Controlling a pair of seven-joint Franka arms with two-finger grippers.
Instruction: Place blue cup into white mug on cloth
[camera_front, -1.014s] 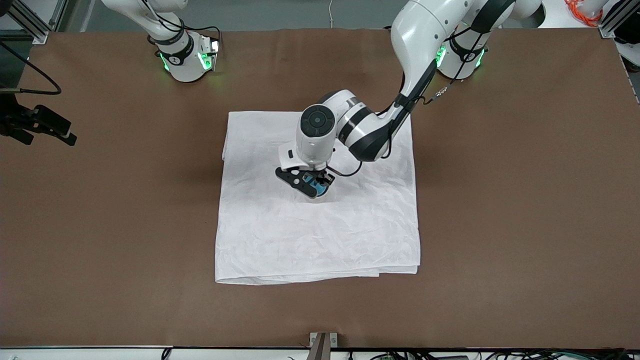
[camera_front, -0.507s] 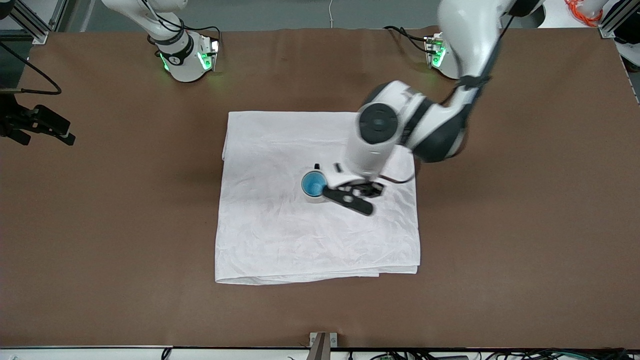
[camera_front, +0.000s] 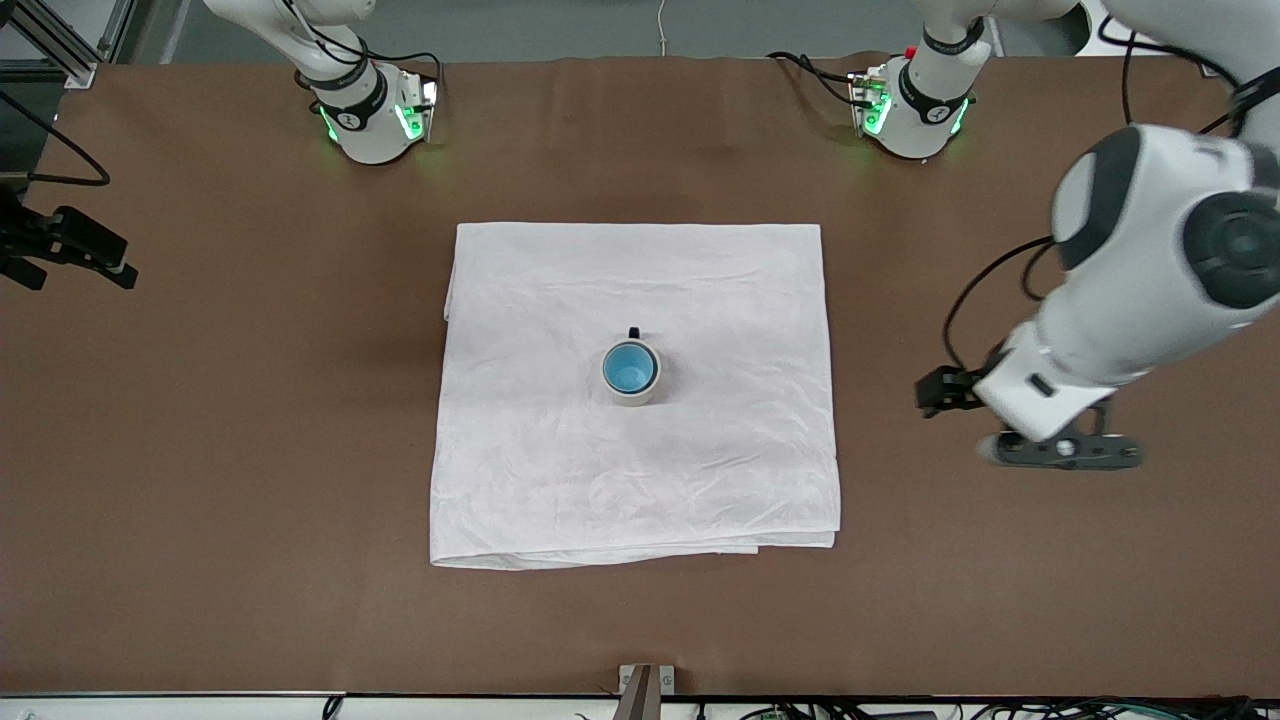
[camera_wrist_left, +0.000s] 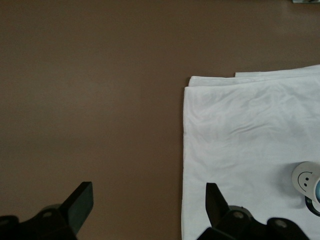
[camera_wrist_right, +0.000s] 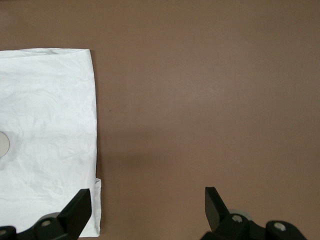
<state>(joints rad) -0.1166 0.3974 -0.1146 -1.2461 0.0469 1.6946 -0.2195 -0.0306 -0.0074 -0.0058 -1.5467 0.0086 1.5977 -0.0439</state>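
Left hand (camera_front: 1060, 452) withdrawn, smiley only wrist-visible

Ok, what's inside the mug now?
The blue cup sits in the mug, mouth up and empty. The mug's own inside is covered by it.

One white mug (camera_front: 632, 385) stands on the one cloth (camera_front: 560, 470), one blue cup (camera_front: 630, 369) inside that mug. Two robot arms, each with one gripper.

The left gripper (camera_front: 1062, 452) has let go of the blue cup (camera_front: 629, 368), now standing inside the white mug (camera_front: 631, 390). It has swung off the cloth (camera_front: 560, 470) and hangs, fingers spread, over bare table (camera_front: 1000, 600) toward the left arm's end.
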